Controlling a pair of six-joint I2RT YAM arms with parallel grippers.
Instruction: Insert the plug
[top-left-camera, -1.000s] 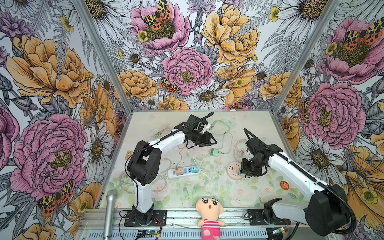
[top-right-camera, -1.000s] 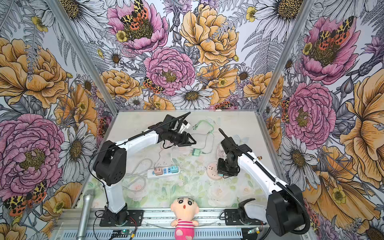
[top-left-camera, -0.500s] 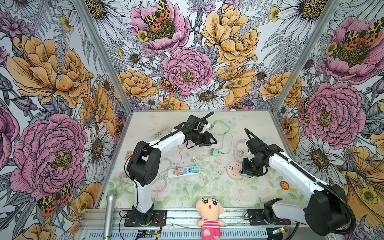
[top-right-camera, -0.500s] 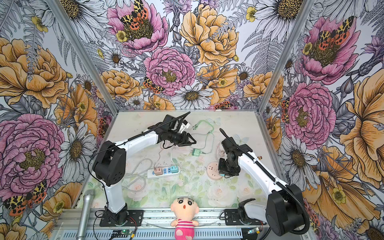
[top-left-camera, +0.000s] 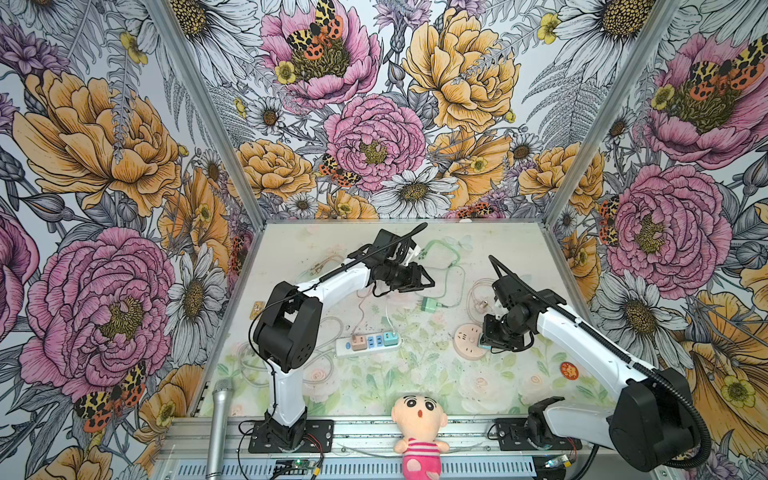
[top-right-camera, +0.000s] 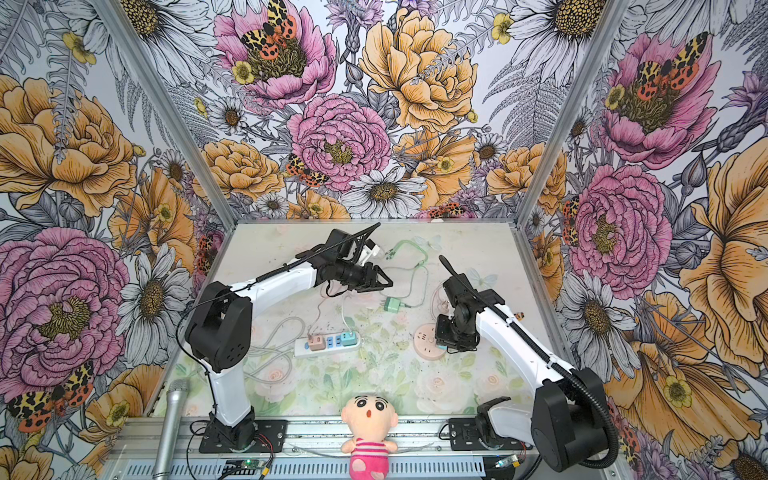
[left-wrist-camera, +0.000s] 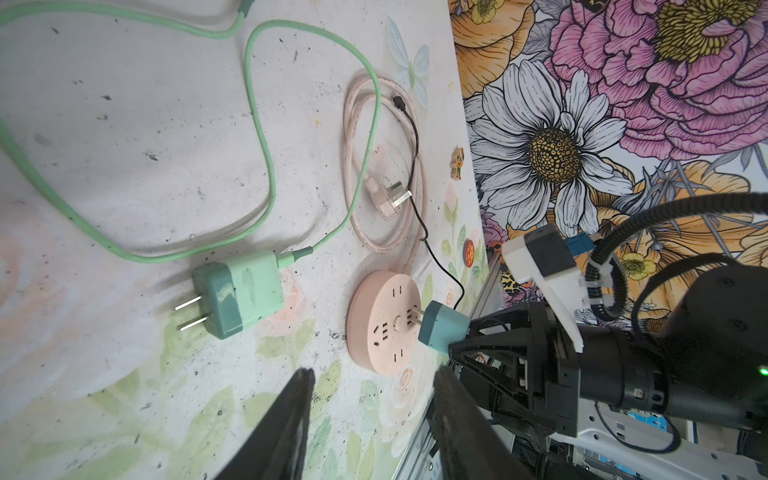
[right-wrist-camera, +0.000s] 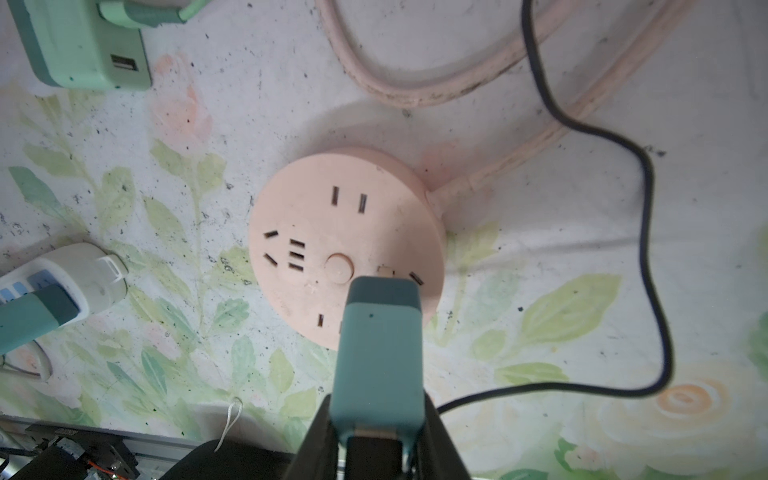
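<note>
Flowered wallpaper closes three sides, and the tabletop carries a paler print of leaves and roses.

Over it the left pincer hangs well apart from its partner, jaws about half spread with nothing between them. I judge it is held back to leave the other arm room. Ahead of it and below, the green adapter lies on its side with bare prongs, untouched.

The right pincer is closed on the rear of the teal plug. Its fingers clamp the two flanks, so the pronged end juts clear ahead of the tips. That hold seems chosen to keep the front free to meet the socket.

The round pink socket lies flat just ahead of and below those tips, and its pink cable loops away beyond it. The plug is tilted, not square to the face, and its front edge sits over the side of the disc nearest the pincer.

From the left wrist view, the metal prongs show between body and face. They are touching or just entering the slots; I cannot tell which. The plug is not seated.

It is a small boxy block with rounded corners, darker teal at the prong end and lighter behind, with a tiny dot on its upper side. A thin black cable trails out beside the fingers.
</note>
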